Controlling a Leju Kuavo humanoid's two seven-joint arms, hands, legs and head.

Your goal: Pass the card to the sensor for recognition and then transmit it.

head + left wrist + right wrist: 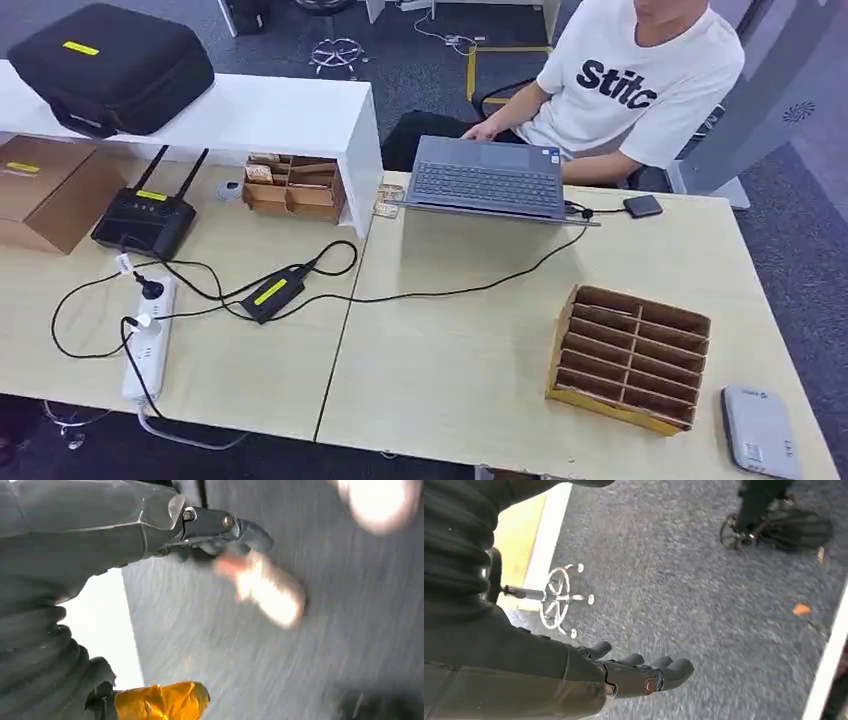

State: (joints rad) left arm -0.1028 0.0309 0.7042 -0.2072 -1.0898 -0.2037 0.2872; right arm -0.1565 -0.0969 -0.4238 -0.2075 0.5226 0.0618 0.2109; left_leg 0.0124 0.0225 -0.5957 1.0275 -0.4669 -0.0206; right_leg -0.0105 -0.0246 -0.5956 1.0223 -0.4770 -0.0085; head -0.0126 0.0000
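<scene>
Nearest on the wooden surface [450, 380] lies 1 grey card reader [760, 432], flat at the near right corner, and just beside it stands 1 cardboard sorter [630, 357] with several slots; whether a card sits inside, I cannot tell. At the near left lie 1 white power strip [146, 350] and 1 black adapter [273, 292]. Farther stand 1 router [146, 218] and 1 open laptop [488, 178], where 1 person [630, 80] sits. The right hand [634, 672] hangs over grey carpet, fingers apart, holding nothing. The left hand [220, 532] is blurred; its state I cannot tell.
</scene>
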